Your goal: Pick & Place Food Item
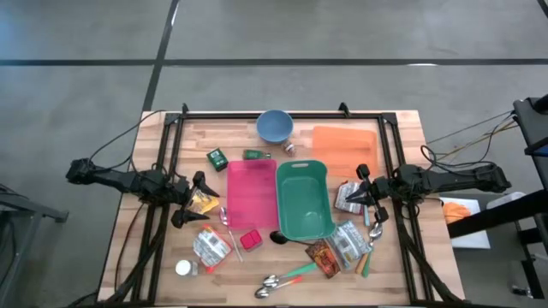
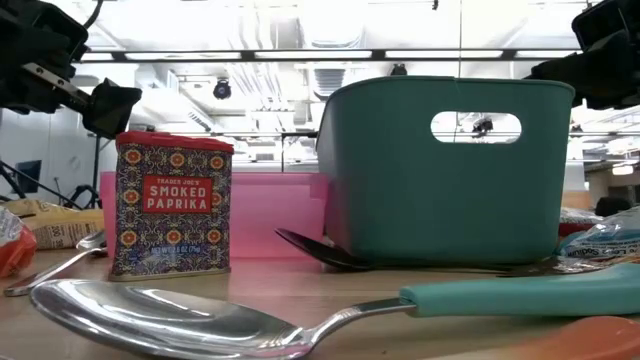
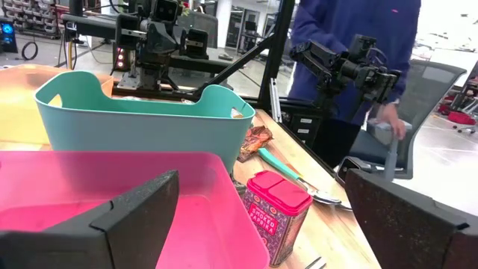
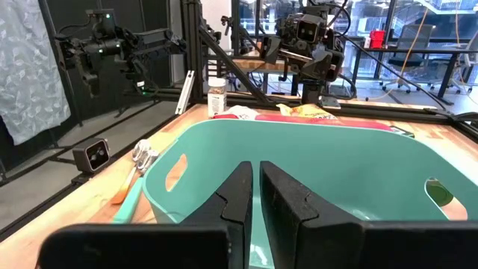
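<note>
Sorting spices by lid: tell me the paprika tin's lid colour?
Red, clearest in the low view on the paprika tin.

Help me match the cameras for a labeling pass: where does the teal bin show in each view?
High view: teal bin at table centre, right of the pink bin.
Low view: fills the right half, pink bin behind on its left.
Left wrist view: upper left, beyond the pink bin.
Right wrist view: across the middle, past the right gripper.
Shared landmark: the pink bin.
</note>
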Controlling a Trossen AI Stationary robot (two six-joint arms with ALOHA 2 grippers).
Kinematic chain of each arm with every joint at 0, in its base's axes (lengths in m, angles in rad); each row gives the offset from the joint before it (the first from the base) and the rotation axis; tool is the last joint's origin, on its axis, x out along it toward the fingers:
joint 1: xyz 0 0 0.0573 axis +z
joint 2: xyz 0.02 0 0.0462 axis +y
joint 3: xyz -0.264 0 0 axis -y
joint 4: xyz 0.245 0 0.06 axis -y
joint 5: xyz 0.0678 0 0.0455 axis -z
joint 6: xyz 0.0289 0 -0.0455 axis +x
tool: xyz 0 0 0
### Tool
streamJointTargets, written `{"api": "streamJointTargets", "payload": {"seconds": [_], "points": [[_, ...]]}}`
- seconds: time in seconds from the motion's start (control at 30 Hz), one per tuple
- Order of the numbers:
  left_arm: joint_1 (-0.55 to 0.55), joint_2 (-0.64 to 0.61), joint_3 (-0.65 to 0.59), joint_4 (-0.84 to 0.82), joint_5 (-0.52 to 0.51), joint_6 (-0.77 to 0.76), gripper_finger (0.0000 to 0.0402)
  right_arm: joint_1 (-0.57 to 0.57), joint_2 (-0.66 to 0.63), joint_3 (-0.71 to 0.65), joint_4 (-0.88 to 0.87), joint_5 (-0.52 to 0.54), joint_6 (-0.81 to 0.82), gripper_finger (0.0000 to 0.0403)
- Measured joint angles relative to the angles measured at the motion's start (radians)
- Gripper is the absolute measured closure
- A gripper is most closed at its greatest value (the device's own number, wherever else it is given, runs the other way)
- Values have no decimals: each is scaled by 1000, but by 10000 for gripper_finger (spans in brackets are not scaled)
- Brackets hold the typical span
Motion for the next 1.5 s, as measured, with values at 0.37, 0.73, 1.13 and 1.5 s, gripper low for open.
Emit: {"api": "streamJointTargets", "payload": {"seconds": [0.37,0.73,1.13,1.5], "points": [[0,0,0,0,0,0,16,0,0,0,0,0,0,378],[0,0,0,0,0,0,16,0,0,0,0,0,0,378],[0,0,0,0,0,0,16,0,-1,-1,101,5,108,378],[0,0,0,0,0,0,16,0,0,61,165,417,593,378]]}}
